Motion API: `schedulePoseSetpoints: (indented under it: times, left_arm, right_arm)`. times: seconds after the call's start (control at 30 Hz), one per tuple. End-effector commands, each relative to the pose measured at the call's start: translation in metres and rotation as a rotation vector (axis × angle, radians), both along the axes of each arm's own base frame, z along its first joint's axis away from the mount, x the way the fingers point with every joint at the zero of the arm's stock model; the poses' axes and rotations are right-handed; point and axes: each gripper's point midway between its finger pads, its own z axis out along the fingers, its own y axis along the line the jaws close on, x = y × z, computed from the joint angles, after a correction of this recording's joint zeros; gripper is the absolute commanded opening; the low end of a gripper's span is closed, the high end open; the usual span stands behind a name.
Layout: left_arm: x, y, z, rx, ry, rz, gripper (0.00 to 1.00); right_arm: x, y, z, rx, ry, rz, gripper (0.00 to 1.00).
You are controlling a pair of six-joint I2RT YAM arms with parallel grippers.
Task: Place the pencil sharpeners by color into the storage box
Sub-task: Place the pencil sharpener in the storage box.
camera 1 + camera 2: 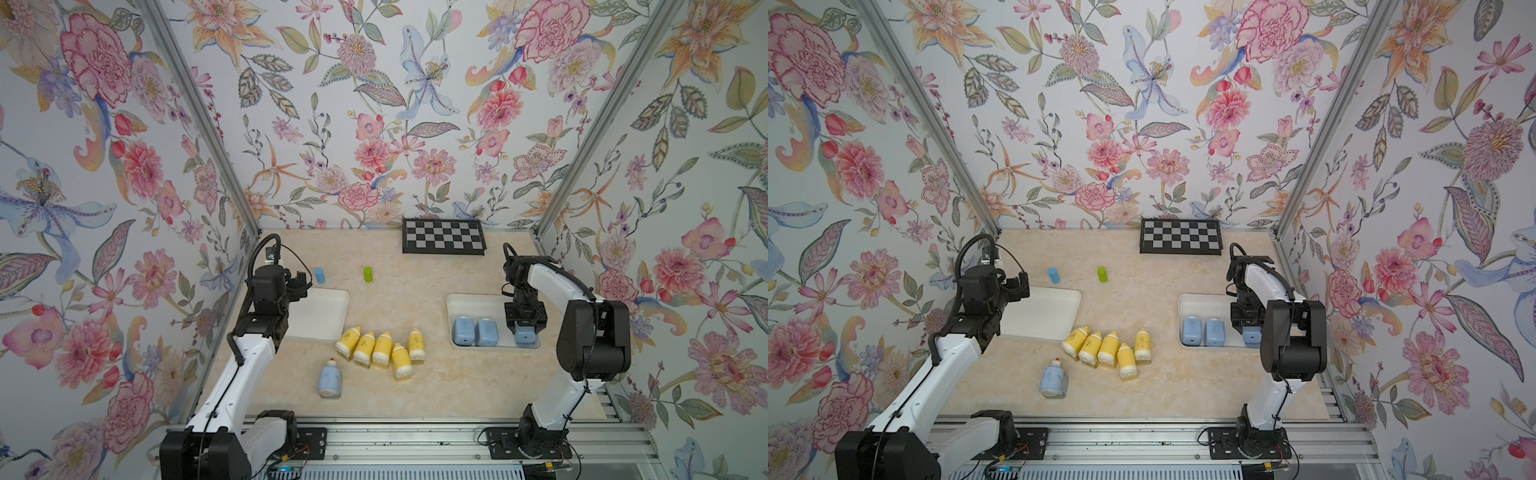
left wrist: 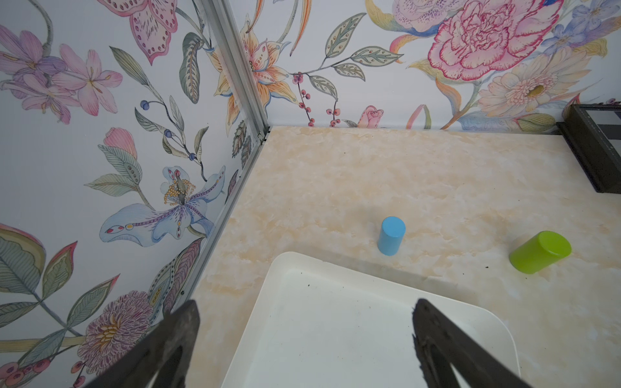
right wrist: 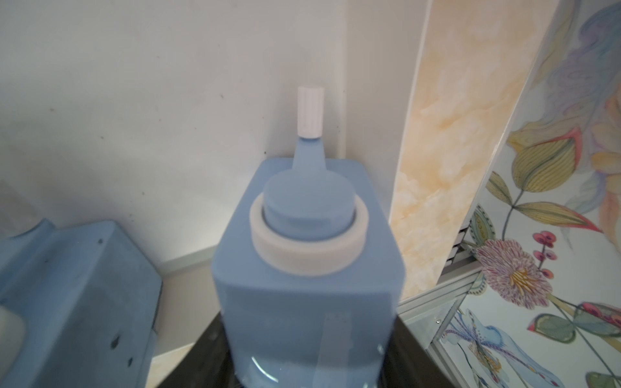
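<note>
Two light blue pencil sharpeners lie side by side in the white storage box on the right. Over that box's right end my right gripper is shut on a third blue sharpener, which has a pale cap and fills the right wrist view. Several yellow sharpeners lie in a row mid-table. Another blue sharpener lies nearer the front. My left gripper hangs open over a second white box at the left, with nothing between its fingers.
A small blue cylinder and a green cylinder stand behind the left box. A checkerboard panel lies against the back wall. Flowered walls close in the table on three sides, and a metal rail runs along the front.
</note>
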Motion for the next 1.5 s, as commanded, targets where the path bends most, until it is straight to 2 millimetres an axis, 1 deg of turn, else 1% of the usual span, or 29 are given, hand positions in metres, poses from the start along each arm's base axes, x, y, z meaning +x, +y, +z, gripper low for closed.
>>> schedulePoseSetpoints:
  times: [0.0, 0.23, 0.4, 0.63, 0.9, 1.07, 1.47]
  left_arm:
    - [0.002, 0.000, 0.011, -0.007, -0.037, -0.006, 0.99]
    - [0.002, 0.000, 0.011, -0.006, -0.036, -0.005, 0.99]
    - [0.002, 0.000, 0.011, -0.006, -0.035, -0.005, 0.99]
    - [0.001, 0.000, 0.011, -0.006, -0.036, -0.005, 0.99]
    - [0.001, 0.000, 0.013, -0.006, -0.041, -0.005, 0.99]
    - [0.001, 0.000, 0.014, -0.007, -0.044, -0.005, 0.99]
    - [0.000, 0.000, 0.014, -0.007, -0.046, -0.005, 0.99]
  right_arm:
    - [-0.009, -0.003, -0.010, -0.005, 0.057, -0.003, 0.56]
    - [-0.012, -0.005, -0.016, -0.018, 0.086, -0.005, 0.61]
    - [-0.013, -0.007, -0.016, -0.030, 0.089, -0.010, 0.66]
    - [-0.016, -0.008, -0.018, -0.037, 0.098, -0.012, 0.68]
    - [-0.014, -0.008, -0.009, -0.039, 0.081, -0.003, 0.69]
    - [-0.009, -0.007, -0.006, -0.041, 0.077, 0.005, 0.70]
    - [-0.011, -0.015, 0.003, -0.098, 0.081, 0.011, 0.71]
